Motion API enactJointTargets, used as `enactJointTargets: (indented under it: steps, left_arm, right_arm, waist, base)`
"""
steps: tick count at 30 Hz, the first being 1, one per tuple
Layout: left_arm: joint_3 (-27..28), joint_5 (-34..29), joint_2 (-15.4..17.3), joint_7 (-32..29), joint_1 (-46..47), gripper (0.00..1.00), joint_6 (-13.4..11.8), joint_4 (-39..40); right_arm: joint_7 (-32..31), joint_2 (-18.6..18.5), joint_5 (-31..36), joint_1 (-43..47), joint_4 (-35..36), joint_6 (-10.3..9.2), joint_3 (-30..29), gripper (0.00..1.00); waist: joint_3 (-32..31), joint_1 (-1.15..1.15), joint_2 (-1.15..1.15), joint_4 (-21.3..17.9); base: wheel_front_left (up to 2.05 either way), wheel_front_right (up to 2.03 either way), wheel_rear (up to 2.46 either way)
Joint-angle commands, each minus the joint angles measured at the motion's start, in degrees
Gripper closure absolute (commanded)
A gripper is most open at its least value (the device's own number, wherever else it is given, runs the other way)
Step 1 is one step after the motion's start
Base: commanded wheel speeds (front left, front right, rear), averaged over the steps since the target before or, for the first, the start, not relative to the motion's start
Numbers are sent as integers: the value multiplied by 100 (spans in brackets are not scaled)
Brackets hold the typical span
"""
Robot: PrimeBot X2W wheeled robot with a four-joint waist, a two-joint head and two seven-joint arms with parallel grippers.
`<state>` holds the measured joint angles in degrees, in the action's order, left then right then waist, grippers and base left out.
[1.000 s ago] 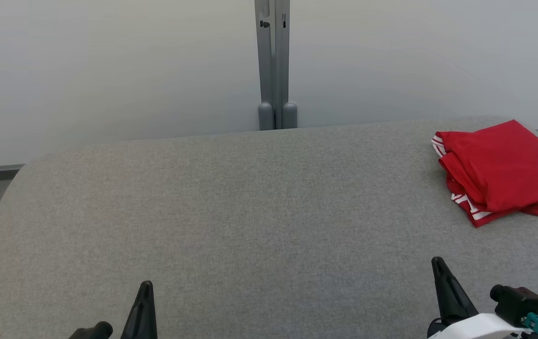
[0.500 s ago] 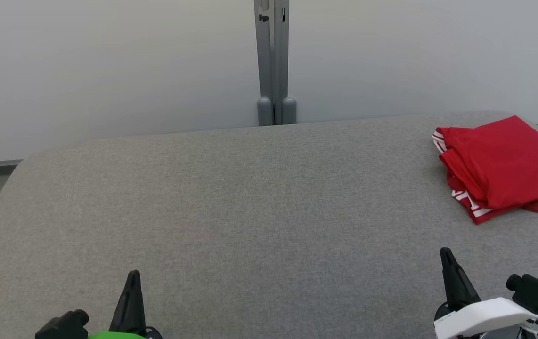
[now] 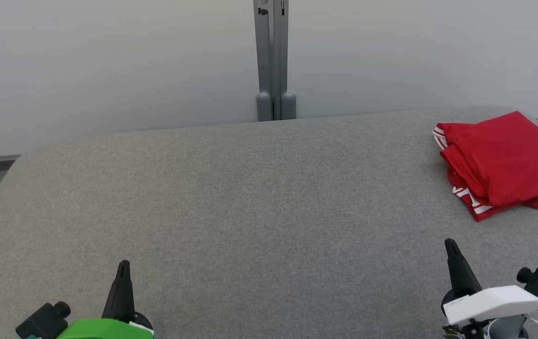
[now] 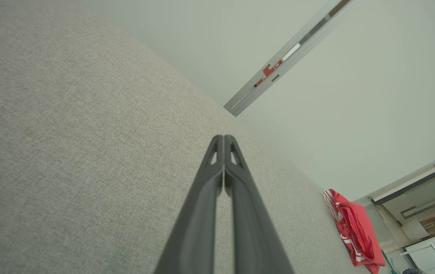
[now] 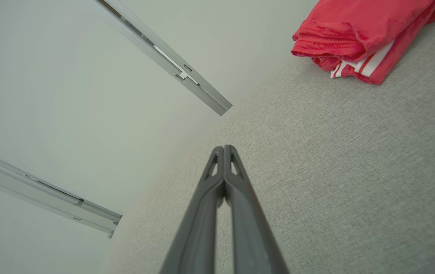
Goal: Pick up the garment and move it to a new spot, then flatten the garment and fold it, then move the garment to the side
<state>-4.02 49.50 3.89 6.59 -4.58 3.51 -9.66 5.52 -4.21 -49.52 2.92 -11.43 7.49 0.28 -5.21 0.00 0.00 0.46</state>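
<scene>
The left pincer has its two dark fingers pressed together with nothing between them, and it hangs low over the near left of the grey cloth-covered counter. The right pincer is the same, tips together and empty, over the near right.

Out ahead of the right pincer and clear of it, the red garment lies in a compact folded stack near the counter's far right corner. White-striped trim pokes out along its near-left edge. Behind the counter a grey post rises against a pale wall.

Folded and off to the side is how the task wants the garment to lie. The same stack could also be a folded garment waiting to be lifted and moved to a new spot — one moment cannot say which.

Either way, the care needed is the same. The layers sit loosely, so any stray brush from a closed tip would skew the stack, and both arms do well to keep their clearance above the cloth.
</scene>
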Motion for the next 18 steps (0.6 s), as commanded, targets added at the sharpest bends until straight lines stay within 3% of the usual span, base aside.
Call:
enactJointTargets:
  steps: [1, 18]
  left_arm:
    - [48, 192, 42, -34, 196, 100, 45, 44]
    - [256, 1344, 57, -323, 443, 100, 145, -74]
  right_arm:
    - [-52, -2, -191, -182, 43, 2, -46, 100]
    - [-354, 26, -1298, -393, -35, 2, -207, 100]
  waist:
    - [10, 0, 0, -1]
    - [117, 0, 0, -10]
  base:
    - [0, 0, 0]
    - [0, 0, 0]
